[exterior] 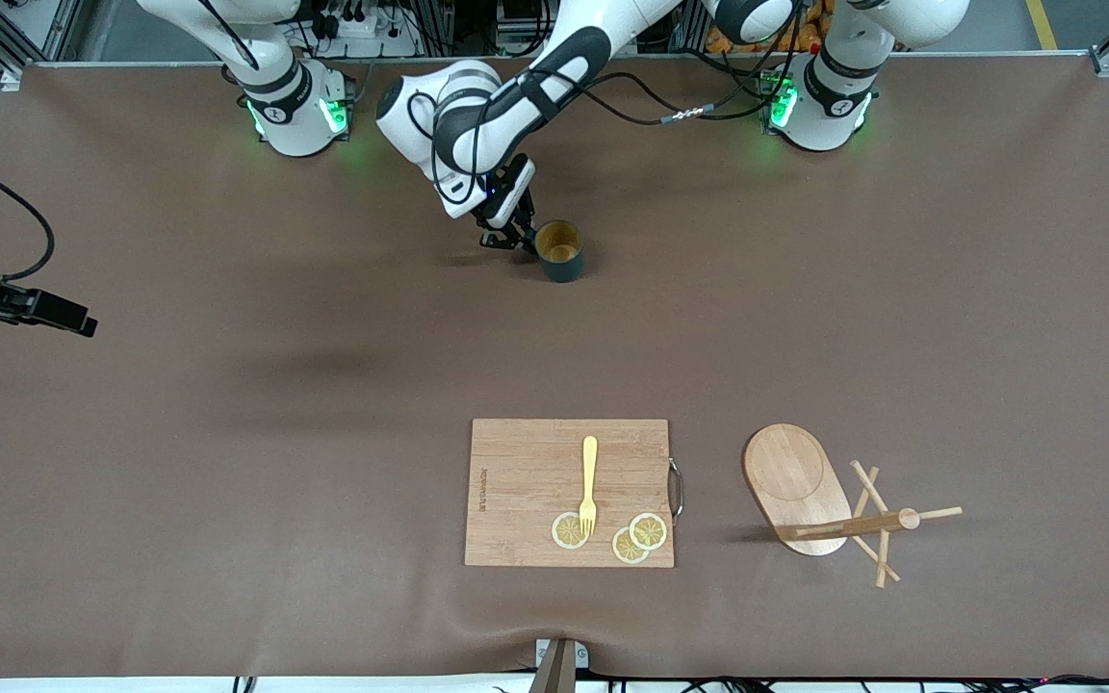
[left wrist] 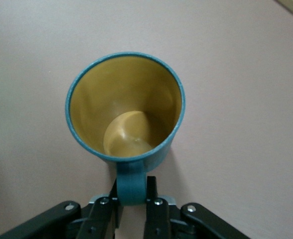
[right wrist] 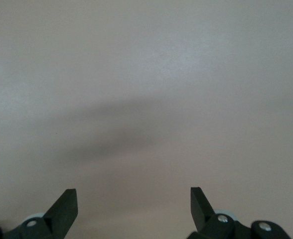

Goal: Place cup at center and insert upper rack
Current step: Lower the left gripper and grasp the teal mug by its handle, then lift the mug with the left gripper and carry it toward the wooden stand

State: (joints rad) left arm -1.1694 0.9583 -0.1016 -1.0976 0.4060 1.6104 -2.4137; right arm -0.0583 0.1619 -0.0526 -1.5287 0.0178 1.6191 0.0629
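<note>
The dark teal cup [exterior: 559, 250] with a mustard-yellow inside stands upright at the table's middle, toward the robots' bases. My left gripper [exterior: 514, 236] is beside it, shut on its loop handle. In the left wrist view the cup [left wrist: 124, 112] fills the middle and the left gripper [left wrist: 132, 193] clamps the handle from both sides. The upper rack [exterior: 797, 486], a light wooden mug-tree stand with an oval base, post and crossing pegs, sits near the front camera toward the left arm's end. My right gripper [exterior: 83, 325] waits open over bare table at the right arm's end [right wrist: 134, 199].
A rectangular wooden cutting board [exterior: 526, 481] with a metal handle lies near the front camera. It carries a yellow fork [exterior: 589, 486] and three lemon slices [exterior: 630, 541]. Brown table cloth [exterior: 323, 385] covers the rest.
</note>
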